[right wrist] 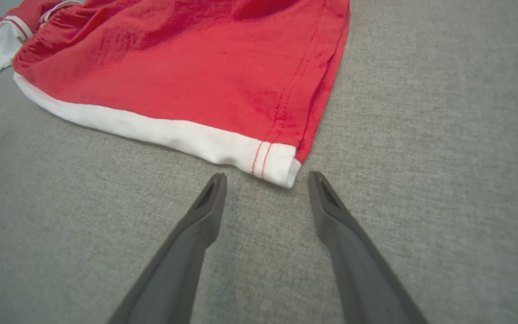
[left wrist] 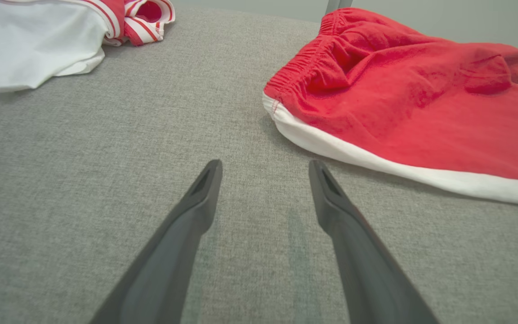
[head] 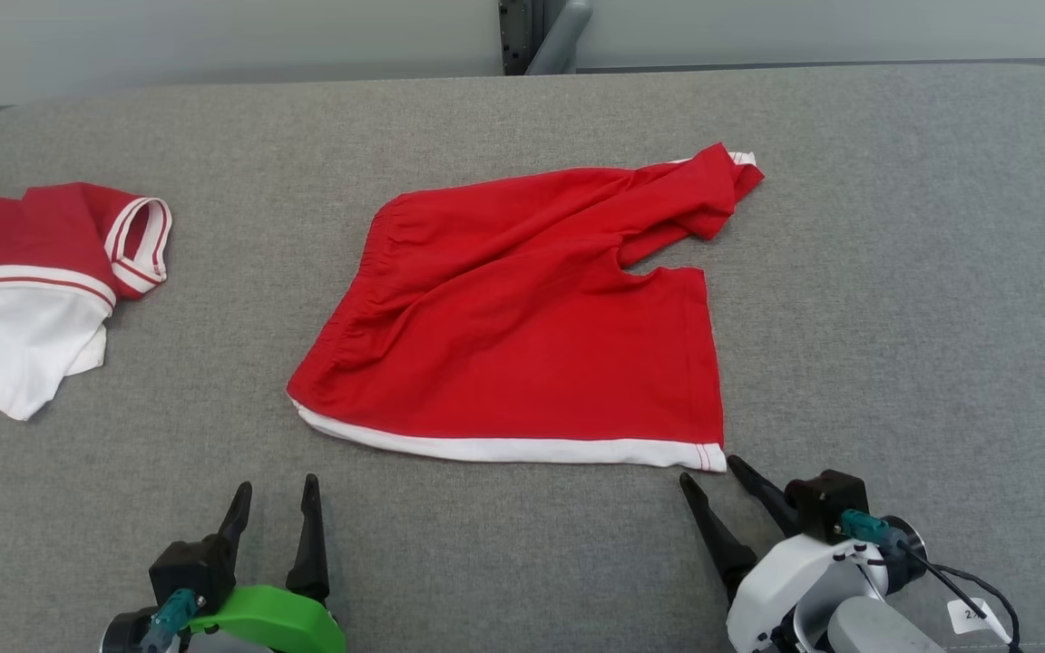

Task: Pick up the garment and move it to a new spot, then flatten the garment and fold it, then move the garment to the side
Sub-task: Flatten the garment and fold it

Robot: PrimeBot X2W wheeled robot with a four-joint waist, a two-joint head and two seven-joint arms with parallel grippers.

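Red shorts (head: 522, 336) lie near the middle of the grey table (head: 894, 227), mostly spread out, elastic waistband (head: 364, 281) toward the robot's left, leg openings toward its right. The near leg lies flat. The far leg (head: 699, 190) is bunched and folded over itself at the far right corner. A white hem band (head: 504, 447) runs along the edge nearest the robot. Right end effector (head: 709, 470): fingers spread apart, nothing between them, tips pointing at the near right corner of the shorts. In the right wrist view the end effector (right wrist: 266, 176) sits just short of the band's corner (right wrist: 281, 164), which lies close ahead of the gap between the two fingertips; whether a tip touches the cloth I cannot tell. Left end effector (head: 278, 487): also spread and empty, over bare table, short of the band's left end. In the left wrist view the shorts (left wrist: 412, 117) lie ahead and to the right of the end effector (left wrist: 264, 165), clearly apart from it. A red-and-white shirt (head: 24, 299) lies at the table's left edge, well apart from the shorts
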